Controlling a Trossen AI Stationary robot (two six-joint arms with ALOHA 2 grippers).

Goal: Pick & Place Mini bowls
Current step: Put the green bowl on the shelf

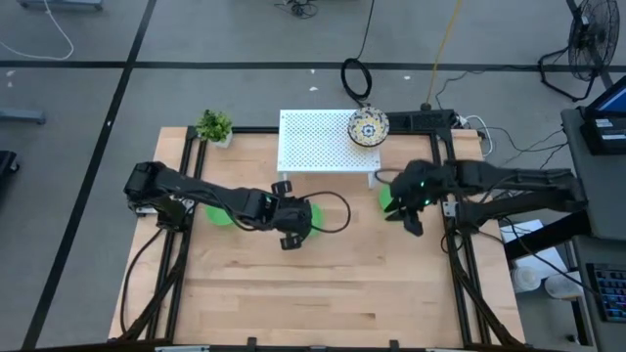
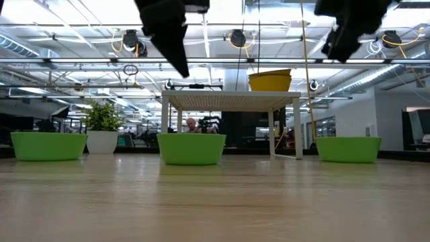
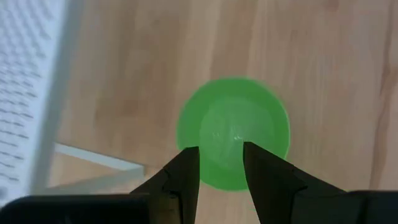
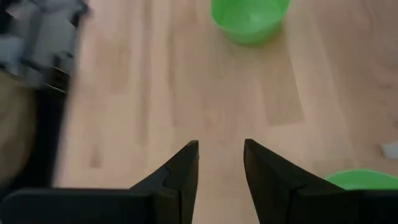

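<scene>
Left claw [image 3: 221,171]: held open, poised above green bowl [image 3: 233,132] on surface [image 3: 323,62] beside rack [image 1: 318,142]. One finger is best lowered inside the rim. Right claw [image 4: 221,165]: open, moving.

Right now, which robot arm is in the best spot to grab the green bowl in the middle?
The left arm, probably. Its gripper hangs open right above the middle green bowl. The right gripper is open too, but over bare table, away from that bowl.
</scene>
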